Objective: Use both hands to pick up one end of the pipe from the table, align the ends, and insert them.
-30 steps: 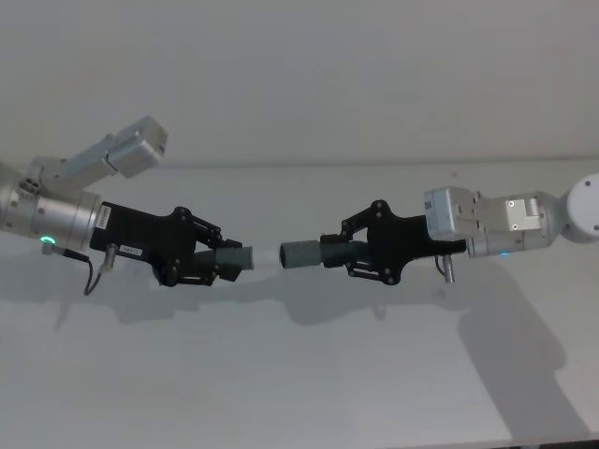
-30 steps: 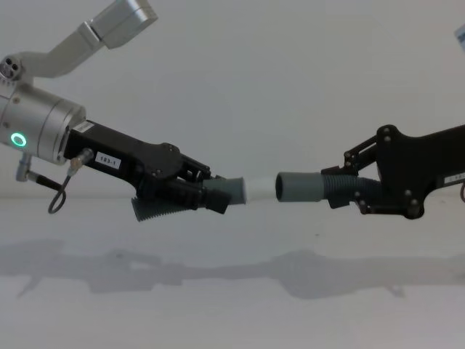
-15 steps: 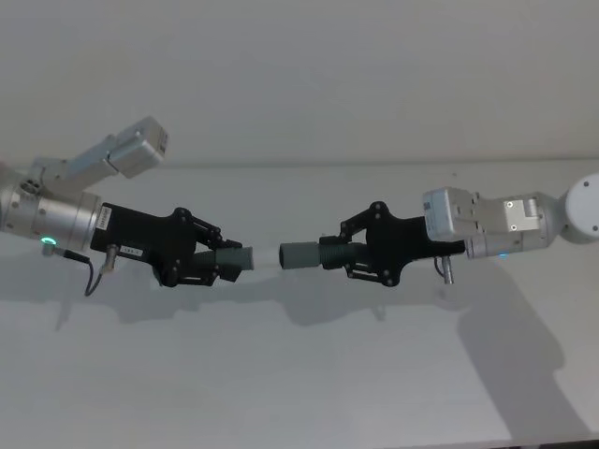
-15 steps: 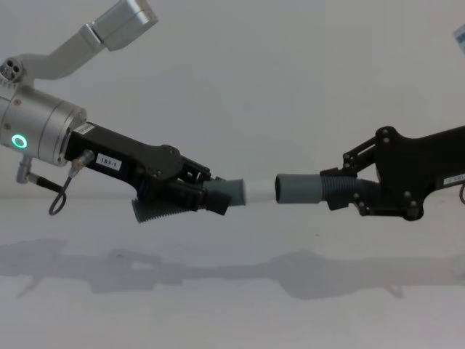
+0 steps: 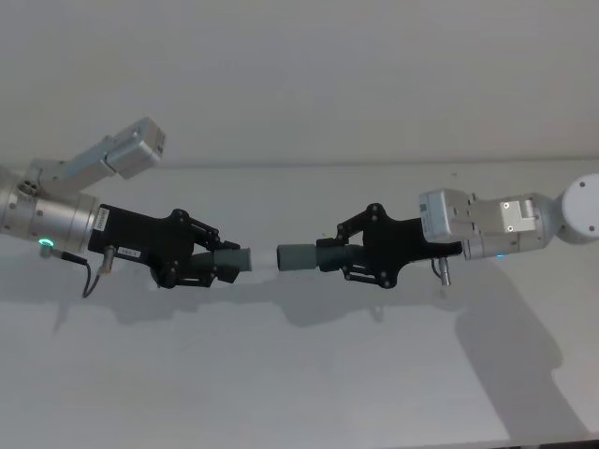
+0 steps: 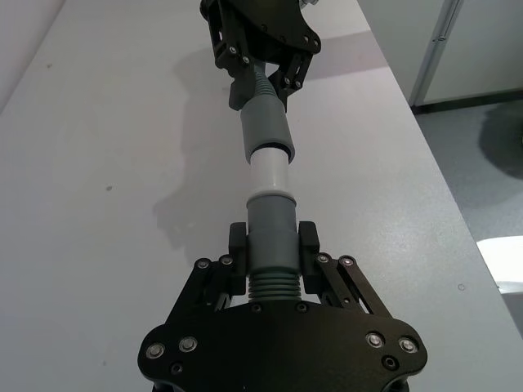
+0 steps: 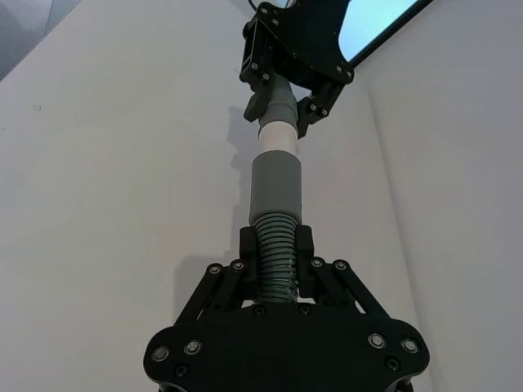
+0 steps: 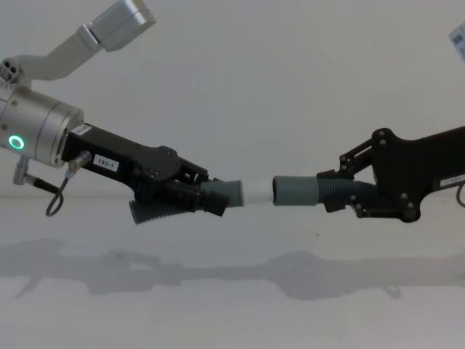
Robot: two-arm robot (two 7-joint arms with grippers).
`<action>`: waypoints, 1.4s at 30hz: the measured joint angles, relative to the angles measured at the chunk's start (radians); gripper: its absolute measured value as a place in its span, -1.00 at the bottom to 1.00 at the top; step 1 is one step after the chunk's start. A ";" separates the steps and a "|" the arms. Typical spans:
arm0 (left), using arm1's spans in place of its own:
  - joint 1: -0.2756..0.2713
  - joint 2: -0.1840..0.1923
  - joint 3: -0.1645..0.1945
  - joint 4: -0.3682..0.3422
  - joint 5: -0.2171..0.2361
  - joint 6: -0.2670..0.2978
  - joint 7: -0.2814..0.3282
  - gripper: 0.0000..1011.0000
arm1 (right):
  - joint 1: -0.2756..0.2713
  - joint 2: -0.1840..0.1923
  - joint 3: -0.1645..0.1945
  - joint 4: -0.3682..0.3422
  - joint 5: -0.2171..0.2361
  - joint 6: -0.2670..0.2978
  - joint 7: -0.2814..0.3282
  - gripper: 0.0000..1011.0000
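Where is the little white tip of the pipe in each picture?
Head view: white tip in the middle, between both grippers.
Chest view: middle, meeting the grey socket.
Left wrist view: centre, beyond the left gripper.
Right wrist view: upper middle, beyond the socket.
Shared landmark: the socket's rim.

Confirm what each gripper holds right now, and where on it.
Left gripper grips the white-tipped hose piece at its ribbed middle. Right gripper grips the socket hose piece on its ribs, the cuff sticking out.
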 joint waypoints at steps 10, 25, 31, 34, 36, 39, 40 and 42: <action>-0.002 -0.004 0.007 0.006 -0.010 0.001 -0.001 -0.35 | 0.002 -0.003 -0.009 -0.001 0.004 -0.001 -0.005 -0.54; -0.011 -0.017 0.017 0.037 -0.023 -0.004 -0.007 -0.35 | 0.009 -0.006 -0.019 0.008 0.014 -0.007 -0.005 -0.54; -0.016 -0.023 0.022 0.050 -0.028 -0.007 -0.010 -0.35 | 0.011 -0.009 -0.022 0.012 0.018 -0.010 -0.004 -0.54; -0.017 -0.025 0.024 0.055 -0.030 -0.009 -0.011 -0.35 | 0.012 -0.010 -0.024 0.012 0.020 -0.011 -0.004 -0.54; -0.018 -0.026 0.026 0.058 -0.032 -0.009 -0.012 -0.35 | 0.012 -0.011 -0.024 0.012 0.020 -0.011 -0.004 -0.54; -0.019 -0.027 0.027 0.060 -0.033 -0.010 -0.012 -0.35 | 0.012 -0.012 -0.025 0.011 0.021 -0.012 -0.004 -0.54; -0.019 -0.028 0.027 0.060 -0.034 -0.010 -0.012 -0.35 | 0.012 -0.012 -0.026 0.011 0.021 -0.012 -0.004 -0.54; -0.019 -0.028 0.028 0.062 -0.035 -0.010 -0.012 -0.35 | 0.013 -0.012 -0.026 0.011 0.021 -0.012 -0.005 -0.54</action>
